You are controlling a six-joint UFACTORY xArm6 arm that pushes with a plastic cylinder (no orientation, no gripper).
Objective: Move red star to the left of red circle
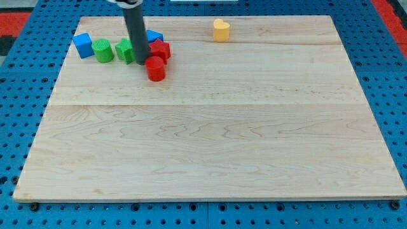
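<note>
The red circle point(156, 69) is a short cylinder at the upper left of the wooden board point(210, 146). The red star point(161, 50) lies just above it and slightly to the right, touching it. My rod comes down from the view's top, and my tip point(141, 63) rests on the board just left of the red circle and lower left of the red star, partly hiding the star's left side.
A green block point(124, 50) sits right behind the rod, a green cylinder point(102, 51) and a blue cube point(82, 45) lie further left. A blue block point(154, 37) peeks out above the red star. A yellow heart point(220, 30) lies at the top centre.
</note>
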